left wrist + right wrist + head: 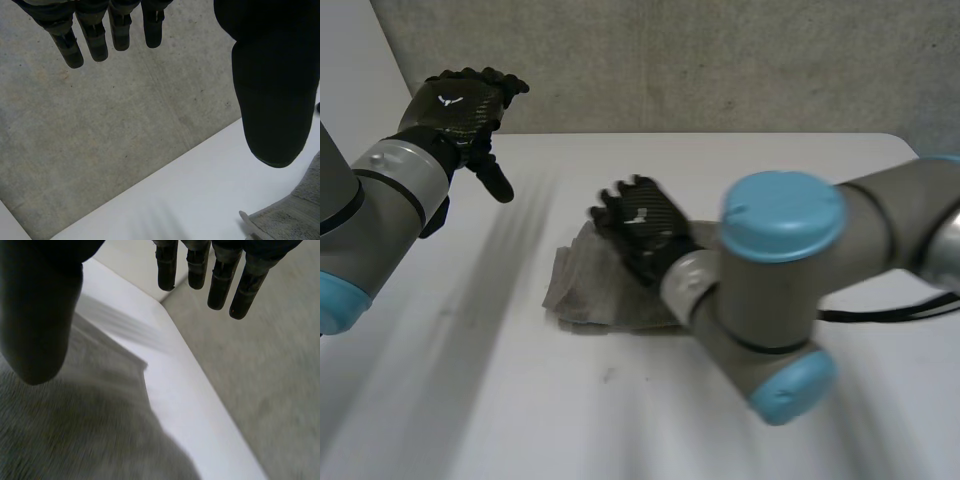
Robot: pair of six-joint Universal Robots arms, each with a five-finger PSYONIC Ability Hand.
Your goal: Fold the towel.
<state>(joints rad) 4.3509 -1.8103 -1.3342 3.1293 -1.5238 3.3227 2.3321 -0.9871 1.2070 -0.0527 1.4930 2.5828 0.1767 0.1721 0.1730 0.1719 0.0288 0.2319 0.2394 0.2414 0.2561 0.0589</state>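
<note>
A grey towel (585,290) lies folded into a small thick stack in the middle of the white table (470,400). My right hand (645,225) is over the towel with fingers (220,280) straight and thumb (37,315) spread, holding nothing. The towel (75,430) lies under its palm. My left hand (460,105) is raised well to the left of the towel, above the table's far left area. It is open and empty, with straight fingers (95,35) and thumb (272,90) apart. A corner of the towel (295,215) shows beyond its thumb.
The table's far edge (720,135) runs just behind the towel, with grey concrete (720,60) beyond it. My right arm (780,290) reaches across the table's right half. Bare table lies in front of and to the left of the towel.
</note>
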